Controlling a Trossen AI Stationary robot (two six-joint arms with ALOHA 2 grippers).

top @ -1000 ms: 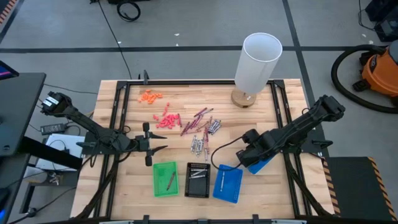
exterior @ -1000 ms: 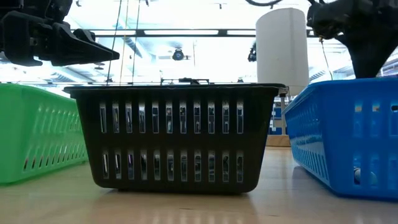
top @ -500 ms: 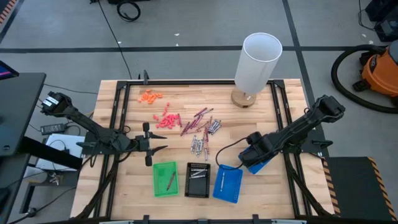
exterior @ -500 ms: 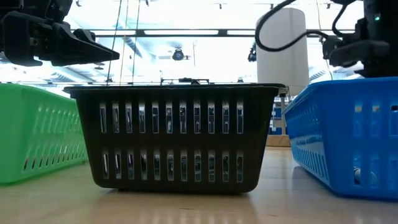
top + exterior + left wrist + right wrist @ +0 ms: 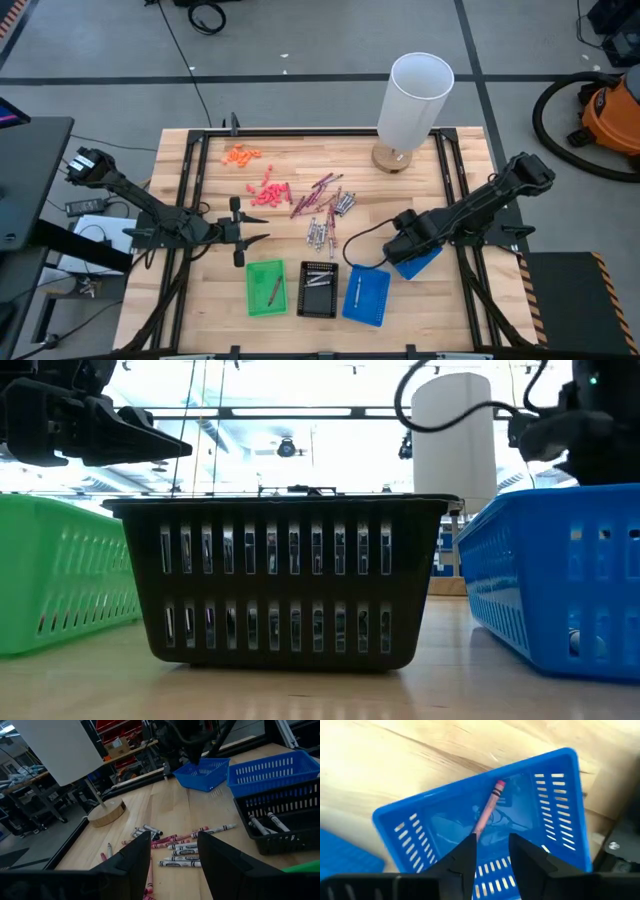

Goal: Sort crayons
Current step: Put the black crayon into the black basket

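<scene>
- Since the earlier frame the right end effector [image 5: 398,250] has been shifted slightly over the small blue tray [image 5: 415,262] at the counter's [image 5: 300,165] right side, and its fingers [image 5: 465,857] have been parted; the left arm has not been moved.
- Only in the right wrist view is a pinkish-red crayon [image 5: 487,811] seen lying loose inside the small blue tray [image 5: 560,815], just beyond the narrowly parted fingers and not held by them.
- In the high view that tray is mostly covered by the arm, so its contents are hidden there.
- The left end effector [image 5: 243,238] is seen in the high view partly open and empty, above the counter behind the green tray [image 5: 265,288].
- The loose crayons [image 5: 322,205] are spread mid-counter near the lamp [image 5: 410,105]; a few lie in the black tray [image 5: 318,288], one in the green tray and one in the larger blue tray [image 5: 366,295].
- In the left wrist view the crayons [image 5: 182,851] show paper labels, unreadable.
- In the low view the tray walls [image 5: 280,575] block the contents almost wholly.
</scene>
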